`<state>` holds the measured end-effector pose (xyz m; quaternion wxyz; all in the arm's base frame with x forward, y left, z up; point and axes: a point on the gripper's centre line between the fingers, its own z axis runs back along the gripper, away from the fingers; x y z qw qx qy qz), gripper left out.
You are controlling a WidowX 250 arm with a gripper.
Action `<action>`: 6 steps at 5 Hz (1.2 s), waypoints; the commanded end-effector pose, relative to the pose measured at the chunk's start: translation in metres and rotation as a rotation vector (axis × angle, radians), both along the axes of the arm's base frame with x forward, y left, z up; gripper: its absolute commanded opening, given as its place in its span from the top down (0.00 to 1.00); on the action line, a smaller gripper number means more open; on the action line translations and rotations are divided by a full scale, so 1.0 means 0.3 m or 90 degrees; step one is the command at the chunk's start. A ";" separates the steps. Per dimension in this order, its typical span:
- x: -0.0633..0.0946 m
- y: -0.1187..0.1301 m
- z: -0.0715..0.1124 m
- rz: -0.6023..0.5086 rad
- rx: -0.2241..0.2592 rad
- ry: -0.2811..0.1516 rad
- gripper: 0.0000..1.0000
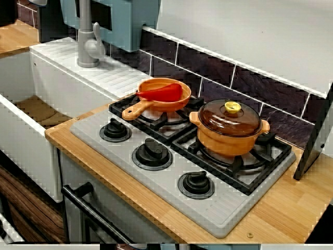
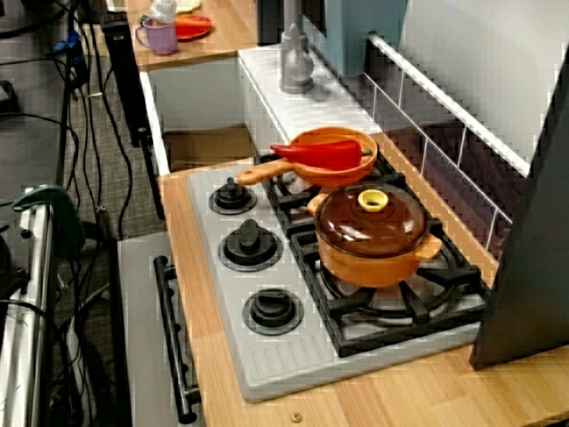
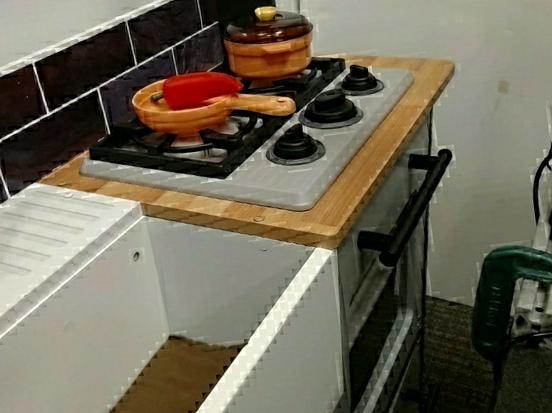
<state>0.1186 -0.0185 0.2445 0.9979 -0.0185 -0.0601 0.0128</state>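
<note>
Front view: red pepper [image 1: 165, 94] lies in orange pan [image 1: 156, 82] beside lidded pot [image 1: 229, 141]; jaws unseen, cannot tell.

Tabletop [image 1: 291, 208]: light wood planks, long and narrow, running along the tiled wall and ending flush beside a white sink unit.

Lying directly on it:
- Grey hob plate [image 1: 218, 213], ribbed at its front corner, set near the front edge and covering most of the wood. It carries three black knobs [image 1: 152, 152] in a row and two black grates [image 1: 260, 166] behind them.
- On the grates: an orange pan [image 1: 164, 96] towards the sink and a lidded orange pot [image 1: 230, 130] beside it.
- Dark slab [image 1: 312, 151], leaning at the far end; identity unclear.
</note>
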 end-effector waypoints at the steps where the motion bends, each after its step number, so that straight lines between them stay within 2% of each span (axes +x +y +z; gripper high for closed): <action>1: 0.000 0.000 0.000 0.000 0.000 0.000 0.00; 2: -0.003 0.012 -0.040 0.011 0.010 0.012 0.00; 3: 0.051 0.034 -0.058 0.032 0.016 0.020 0.00; 4: 0.128 0.060 -0.069 0.064 0.021 0.027 0.00; 5: 0.219 0.047 -0.062 0.078 0.043 0.017 0.00; 6: 0.280 0.026 -0.055 0.085 0.057 -0.017 0.00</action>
